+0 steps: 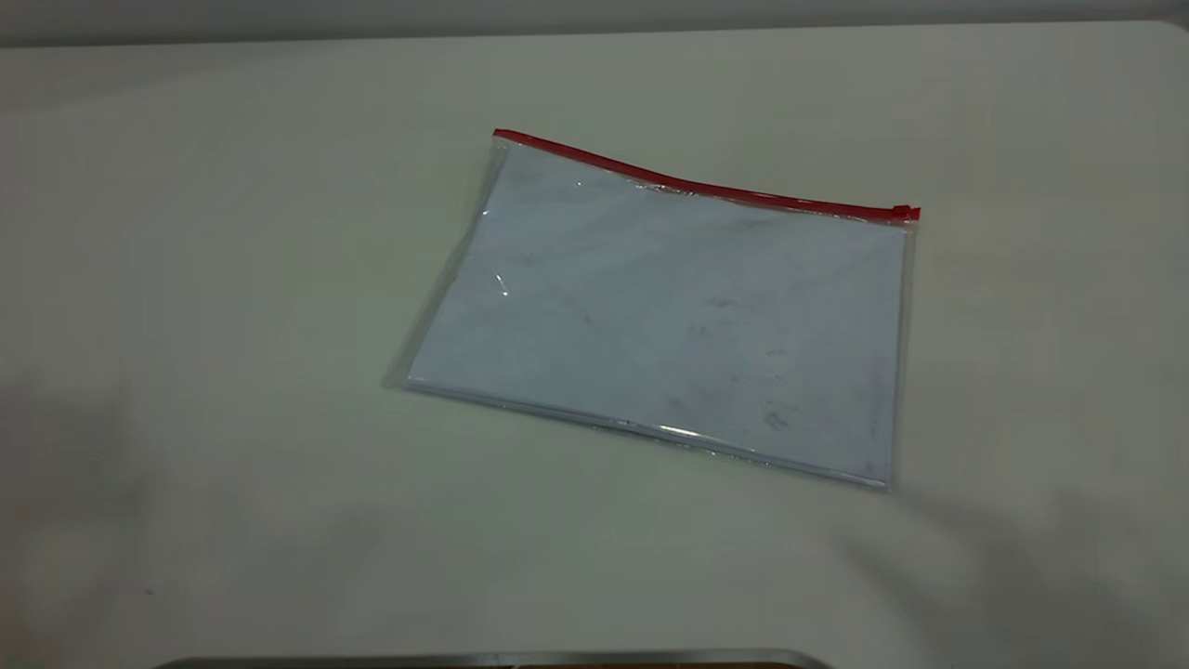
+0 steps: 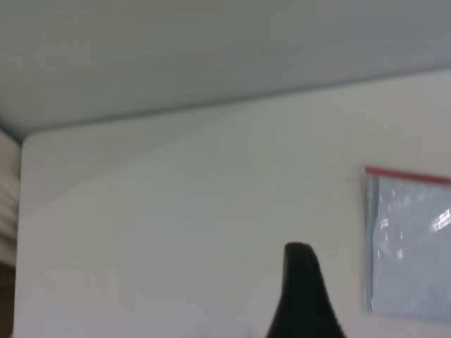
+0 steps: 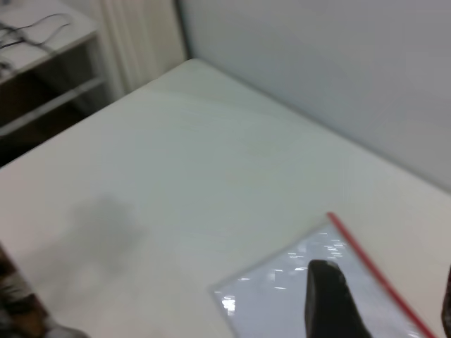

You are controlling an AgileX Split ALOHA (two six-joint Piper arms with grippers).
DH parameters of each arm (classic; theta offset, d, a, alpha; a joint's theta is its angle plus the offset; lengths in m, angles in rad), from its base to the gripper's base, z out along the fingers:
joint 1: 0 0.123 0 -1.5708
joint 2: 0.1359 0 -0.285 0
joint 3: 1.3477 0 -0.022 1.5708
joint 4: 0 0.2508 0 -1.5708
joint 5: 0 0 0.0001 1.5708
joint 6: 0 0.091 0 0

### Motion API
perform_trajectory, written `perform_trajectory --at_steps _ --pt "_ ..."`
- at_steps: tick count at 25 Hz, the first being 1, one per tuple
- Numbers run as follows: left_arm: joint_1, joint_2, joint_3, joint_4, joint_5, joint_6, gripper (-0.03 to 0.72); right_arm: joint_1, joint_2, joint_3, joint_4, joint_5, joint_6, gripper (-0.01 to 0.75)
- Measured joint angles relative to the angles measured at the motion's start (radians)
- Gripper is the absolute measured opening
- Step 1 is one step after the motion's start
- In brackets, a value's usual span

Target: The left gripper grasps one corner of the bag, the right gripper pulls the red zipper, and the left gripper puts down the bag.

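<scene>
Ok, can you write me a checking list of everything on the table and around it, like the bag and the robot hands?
Surface: pale table, bare apart from the bag.
Job's things: clear bag lies flat with smudged white paper inside; red zipper runs along its far edge, slider tab at the right end.
Clutter: nothing seen.
Grippers: left gripper, only one black fingertip shows, above the table beside the bag; right gripper, a black fingertip shows above the bag. Neither touches the bag.
Cables: none by the arms; some on a side shelf.
Surroundings: grey wall behind the table.
</scene>
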Motion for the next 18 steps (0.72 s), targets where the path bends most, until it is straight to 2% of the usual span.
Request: perform_trajectory --at_steps 7,11,18 --pt "0.0 -0.314 0.393 0.0 0.0 -0.016 0.59 0.0 -0.257 0.003 -0.248 0.211 0.288 0.417" --pt "0.0 -0.48 0.589 0.0 0.0 -0.017 0.59 0.0 -0.375 0.073 -0.345 0.317 0.397 0.417" --pt "0.0 -0.711 0.827 -0.003 0.0 -0.016 0.59 0.0 -0.576 0.299 -0.479 0.339 0.44 0.417"
